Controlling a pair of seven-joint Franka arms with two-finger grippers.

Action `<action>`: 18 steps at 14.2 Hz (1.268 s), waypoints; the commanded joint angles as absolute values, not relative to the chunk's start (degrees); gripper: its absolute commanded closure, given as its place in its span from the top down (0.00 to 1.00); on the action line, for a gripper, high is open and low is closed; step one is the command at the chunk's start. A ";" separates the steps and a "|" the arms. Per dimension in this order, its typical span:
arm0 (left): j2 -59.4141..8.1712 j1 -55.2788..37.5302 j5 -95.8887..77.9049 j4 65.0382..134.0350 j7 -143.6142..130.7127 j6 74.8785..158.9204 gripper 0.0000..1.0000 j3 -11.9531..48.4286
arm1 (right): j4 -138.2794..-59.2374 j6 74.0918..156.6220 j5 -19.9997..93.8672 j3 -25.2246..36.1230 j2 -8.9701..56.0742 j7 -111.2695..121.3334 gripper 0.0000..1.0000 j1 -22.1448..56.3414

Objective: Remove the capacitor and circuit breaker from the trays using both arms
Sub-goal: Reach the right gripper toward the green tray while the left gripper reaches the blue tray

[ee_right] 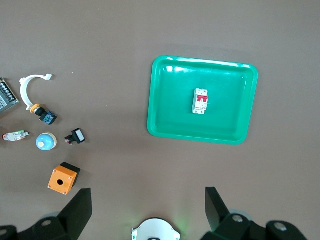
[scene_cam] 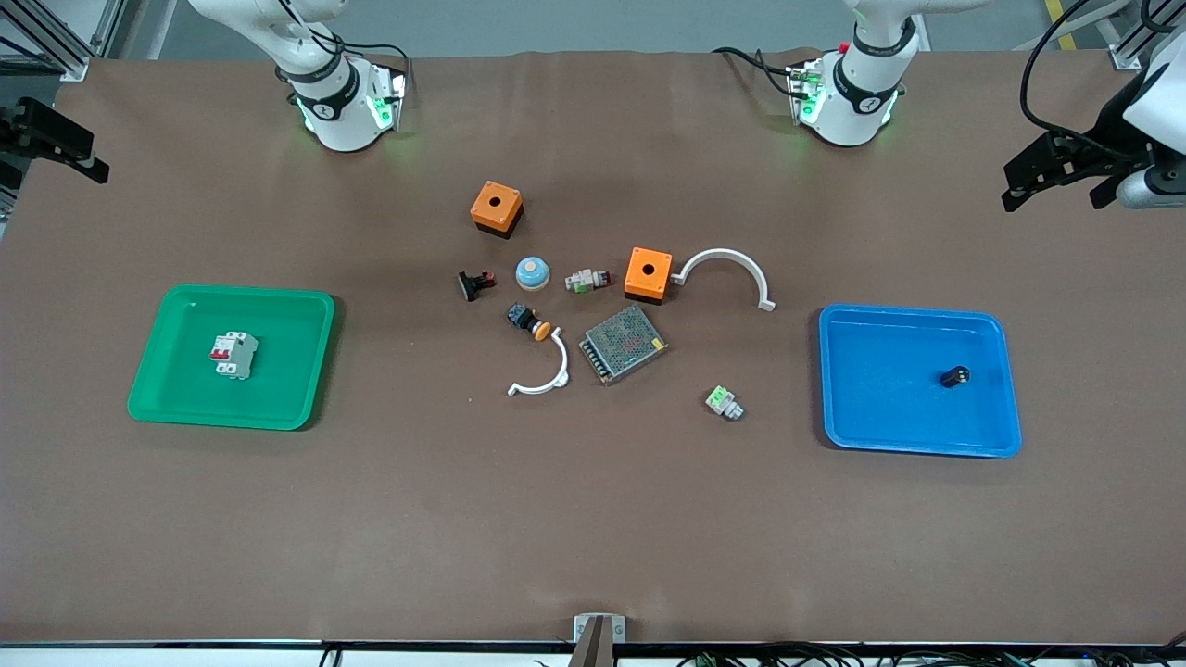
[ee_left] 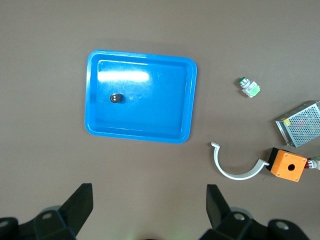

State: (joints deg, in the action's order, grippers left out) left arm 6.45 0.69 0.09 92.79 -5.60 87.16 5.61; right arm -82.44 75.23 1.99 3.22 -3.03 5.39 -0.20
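Observation:
The capacitor (scene_cam: 955,376), a tiny black cylinder, lies in the blue tray (scene_cam: 871,435) toward the left arm's end of the table; it also shows in the left wrist view (ee_left: 116,98). The breaker (scene_cam: 233,355), a light-grey block with red levers, lies in the green tray (scene_cam: 176,408) toward the right arm's end; it also shows in the right wrist view (ee_right: 201,101). My left gripper (scene_cam: 1056,181) (ee_left: 148,192) is open and empty, high up beside the blue tray. My right gripper (scene_cam: 56,148) (ee_right: 148,195) is open and empty, high up beside the green tray.
Mid-table lie two orange boxes (scene_cam: 497,208) (scene_cam: 648,274), a metal mesh box (scene_cam: 624,344), two white curved pieces (scene_cam: 725,271) (scene_cam: 542,375), a blue dome button (scene_cam: 533,272), a black button with orange cap (scene_cam: 528,320), a black clip (scene_cam: 475,283) and two green-and-white connectors (scene_cam: 725,402) (scene_cam: 587,279).

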 commanded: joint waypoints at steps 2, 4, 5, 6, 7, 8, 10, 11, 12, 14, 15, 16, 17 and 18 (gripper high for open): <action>5.80 1.23 0.26 91.14 -5.37 85.43 1.00 5.45 | -84.64 76.03 2.55 3.60 -4.75 4.48 1.00 0.35; 4.14 1.41 2.10 90.62 -5.27 85.43 1.00 5.36 | -84.64 76.03 2.55 3.60 -4.75 4.48 1.00 0.35; 2.83 1.41 3.50 89.66 -5.19 85.43 1.00 5.45 | -84.55 76.03 2.55 3.60 -4.75 4.48 1.00 0.35; 1.59 1.49 4.12 89.74 -5.01 85.43 1.00 5.36 | -84.20 75.85 2.55 3.60 -4.66 4.48 1.00 0.26; 0.10 2.10 4.30 90.00 -5.10 85.60 1.00 5.36 | -83.85 76.20 2.37 3.60 -4.31 4.48 1.00 0.18; -1.48 3.15 4.31 90.61 -5.36 86.56 1.00 5.36 | -83.85 76.90 2.03 3.69 -3.09 4.57 1.00 -0.17; -2.54 4.47 4.74 94.89 -5.98 91.20 1.00 5.36 | -83.85 81.01 1.50 3.78 2.61 4.66 1.00 -0.35; -2.64 6.74 5.01 98.32 -5.98 95.23 1.00 5.54 | -83.85 83.04 1.76 3.87 5.51 4.83 1.00 -0.70; -2.72 8.07 5.01 101.92 -5.98 99.80 1.00 5.54 | -83.85 86.28 1.93 3.87 8.93 5.01 1.00 -1.83; -3.42 9.57 5.01 108.51 -5.98 108.06 1.00 5.45 | -84.02 91.56 1.76 3.87 13.79 5.36 1.00 -3.33; -4.04 10.71 5.10 111.68 -5.89 113.06 1.00 5.45 | -84.89 92.54 1.76 3.95 14.41 5.27 1.00 -3.95; -5.35 11.77 5.10 114.14 -5.37 117.38 1.00 5.54 | -87.16 94.38 1.84 3.96 15.02 5.19 1.00 -4.74; -6.93 12.13 5.10 115.39 -5.27 120.38 1.00 5.45 | -91.28 98.66 2.54 3.87 15.03 5.10 1.00 -6.92; -9.38 12.48 5.10 116.10 -5.27 123.54 0.99 5.45 | -95.41 102.44 2.81 3.69 14.86 5.18 1.00 -8.34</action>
